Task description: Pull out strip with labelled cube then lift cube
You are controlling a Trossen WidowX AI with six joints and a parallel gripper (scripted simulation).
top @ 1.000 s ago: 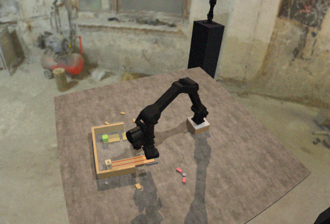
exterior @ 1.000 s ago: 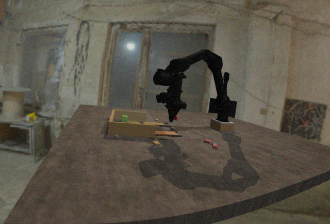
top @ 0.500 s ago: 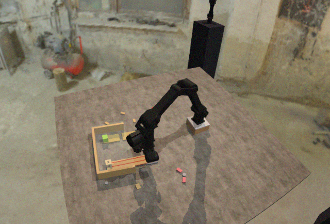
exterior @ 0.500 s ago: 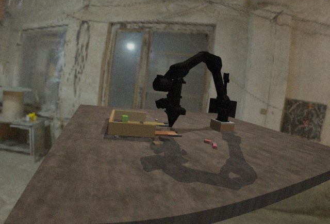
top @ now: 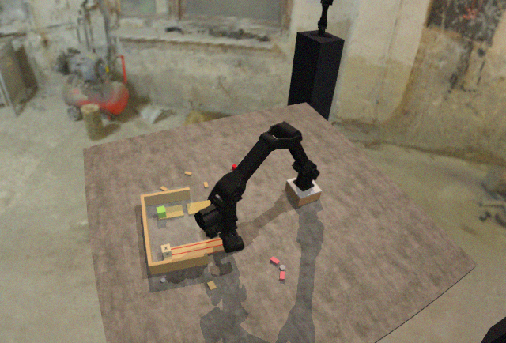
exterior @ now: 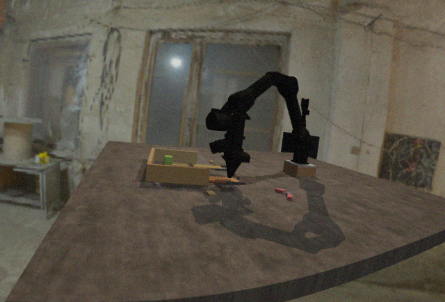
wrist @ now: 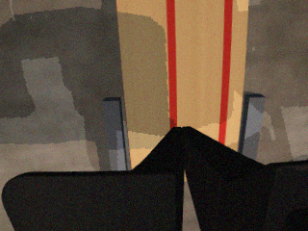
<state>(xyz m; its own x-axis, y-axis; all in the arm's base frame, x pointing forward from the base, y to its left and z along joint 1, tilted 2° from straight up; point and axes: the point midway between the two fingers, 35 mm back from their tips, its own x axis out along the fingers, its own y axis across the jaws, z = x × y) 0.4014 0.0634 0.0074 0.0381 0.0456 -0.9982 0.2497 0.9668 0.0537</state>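
The labelled cube [top: 165,250], pale with dark marks, sits at the far end of a wooden strip [top: 196,246] [wrist: 197,58] with two red lines. This strip looks unbroken where visible; its near end is partly hidden by the gripper. A green cube [top: 161,212] [exterior: 167,159] sits on another strip, whose far piece [top: 175,211] is separated by a gap from its near piece [top: 197,207]. My gripper [top: 234,246] [exterior: 229,175] [wrist: 181,136] is shut and empty, pointing down over the near end of the red-lined strip, its tips between the lines in the wrist view.
A low wooden wall [top: 145,233] [exterior: 177,175] surrounds the cubes on three sides. Blue-grey bars [wrist: 114,135] flank the red-lined strip's near end. Two red blocks [top: 274,261] [exterior: 279,190], a grey disc [top: 282,267], a red cylinder [top: 234,167] and several wooden bits [top: 211,284] lie about.
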